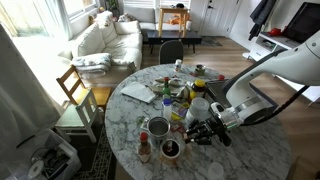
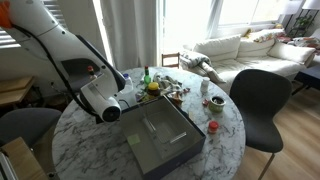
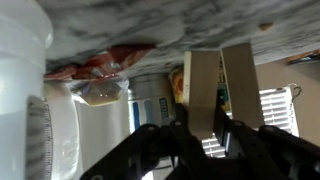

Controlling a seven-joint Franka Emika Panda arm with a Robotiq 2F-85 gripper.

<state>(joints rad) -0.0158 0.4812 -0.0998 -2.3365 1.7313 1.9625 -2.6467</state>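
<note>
The gripper (image 1: 198, 132) is hovering low over the right part of the round marble table (image 1: 255, 152). Its fingers (image 3: 205, 90) are partly open, with a strip of a yellow and green label showing between them. Just beyond it one white tub (image 1: 198, 106) is standing upright, plain, smooth and rounded, while to the gripper's left one dark mug (image 1: 170, 150), one tin (image 1: 158, 127) and one red-capped bottle (image 1: 145, 150) are standing near the table's front edge.
</note>
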